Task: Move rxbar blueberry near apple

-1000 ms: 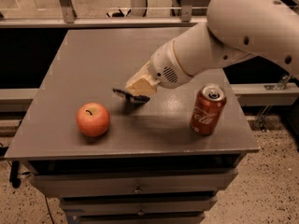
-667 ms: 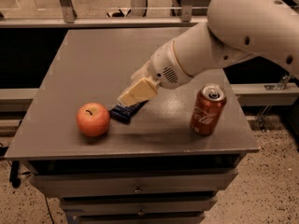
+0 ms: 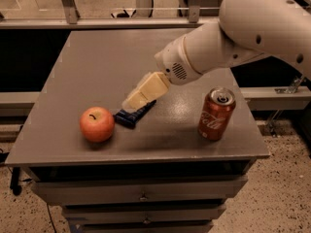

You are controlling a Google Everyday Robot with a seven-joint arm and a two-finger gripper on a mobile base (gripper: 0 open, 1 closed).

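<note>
The rxbar blueberry (image 3: 129, 117) is just beside the apple (image 3: 97, 124), low at the table (image 3: 97, 62), under the pincer (image 3: 133, 103); the pincer is open and does not grip it; probably light, flat, slippery wrapper; hold across its width.

Dim light; gripper (image 3: 129, 105) over rxbar blueberry (image 3: 134, 117) casts shadow.

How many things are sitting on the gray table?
3. The apple sits front left, the rxbar blueberry lies just right of it, below the gripper, and the cola can stands at the right. The arm might hide something small.
</note>
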